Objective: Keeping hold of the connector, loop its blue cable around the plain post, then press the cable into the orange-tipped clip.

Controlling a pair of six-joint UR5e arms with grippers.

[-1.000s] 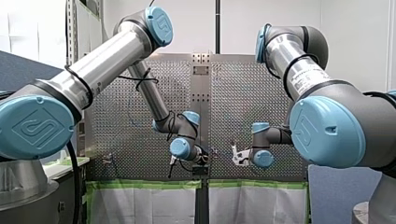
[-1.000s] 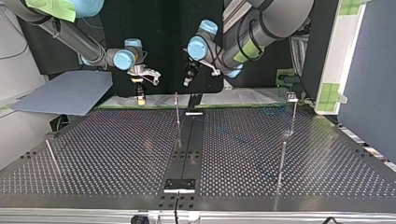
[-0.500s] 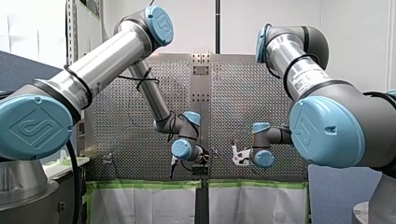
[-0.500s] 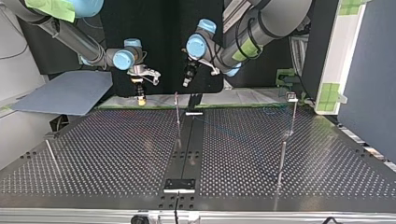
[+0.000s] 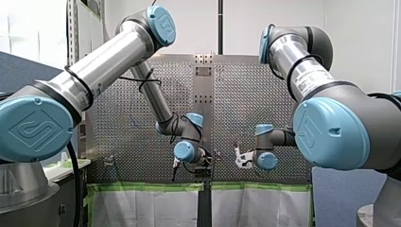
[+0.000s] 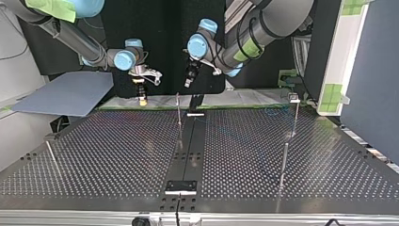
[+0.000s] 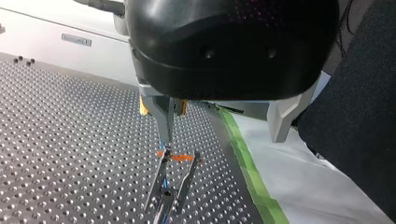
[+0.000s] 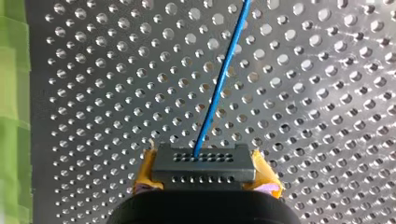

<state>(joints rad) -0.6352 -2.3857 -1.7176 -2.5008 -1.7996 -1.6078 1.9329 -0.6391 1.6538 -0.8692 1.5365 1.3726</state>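
Front view: my left gripper hangs near six o'clock and my right gripper just beside it toward five o'clock. Both are low over the perforated table, close to the green tape along its edge, and too small here to read either pincer. Top view: the sides cross, so my right gripper points down at eleven o'clock, its yellow pads just above the table's far edge. My left gripper shows as a thin dark tip at twelve o'clock, higher off the surface. A metal post stands at four o'clock, well apart from both. Right wrist view: my pincer is clamped on the connector, a dark grey block squeezed between the yellow pads. The blue cable leaves the block's middle and runs straight ahead of me over the holes, with the green tape off to one side. Left wrist view: my metal fingers are spread wide apart. Just under one of their tips stands the orange-tipped clip, its two prongs spread, with a short streak of blue between them. Another speck of blue sits at one fingertip, and I do not pinch it.
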